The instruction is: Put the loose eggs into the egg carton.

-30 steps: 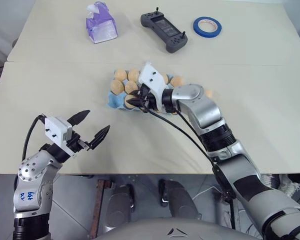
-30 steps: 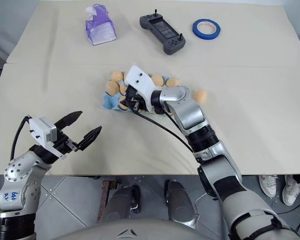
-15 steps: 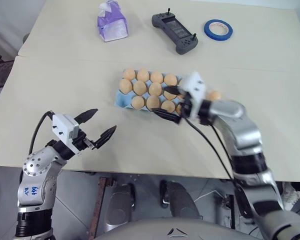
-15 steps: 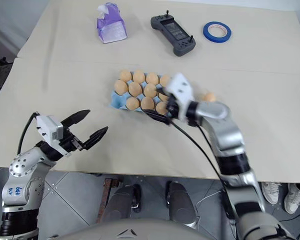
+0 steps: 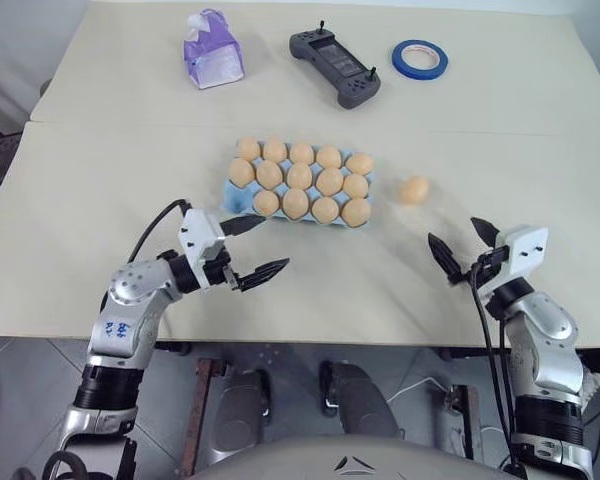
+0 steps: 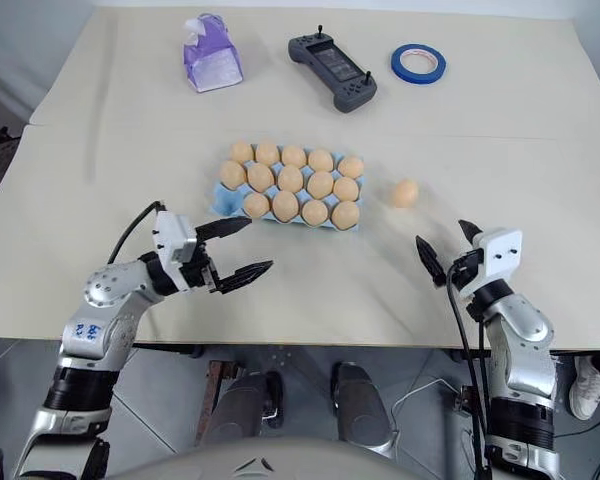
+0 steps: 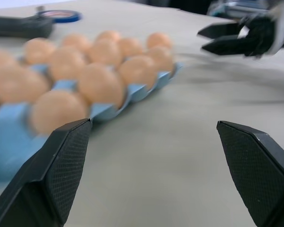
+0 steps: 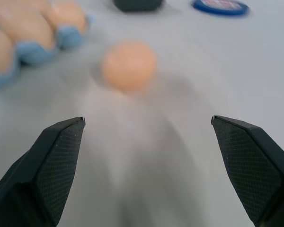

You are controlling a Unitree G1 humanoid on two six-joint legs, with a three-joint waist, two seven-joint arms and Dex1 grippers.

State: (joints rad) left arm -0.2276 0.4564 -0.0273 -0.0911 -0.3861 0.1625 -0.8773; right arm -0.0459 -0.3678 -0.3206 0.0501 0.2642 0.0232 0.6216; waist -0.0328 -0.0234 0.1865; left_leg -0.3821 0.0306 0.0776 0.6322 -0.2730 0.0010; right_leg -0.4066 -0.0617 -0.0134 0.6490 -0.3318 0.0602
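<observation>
Egg loose on table, both grippers empty and spread wide.

One loose egg (image 5: pixel 414 190) lies on the bare table (image 5: pixel 100 180), just right of the egg carton (image 5: pixel 236 202); the carton sits mid-table with fourteen eggs seated, and the near-left cup looks vacant. Right gripper (image 5: pixel 461 245) hovers near-right of the loose egg, fingers apart, nothing held. Left gripper (image 5: pixel 254 247) waits by the carton's near-left corner, likewise open and empty. Egg likely light, smooth, brittle and prone to roll; best pinched gently across its short middle, fingers either side. Far side holds a purple tissue pack (image 5: pixel 212 50), a black controller (image 5: pixel 333 67) and a blue tape roll (image 5: pixel 419 59), all well apart. Nothing lies between right gripper and egg; seated eggs crowd the vacant cup.
</observation>
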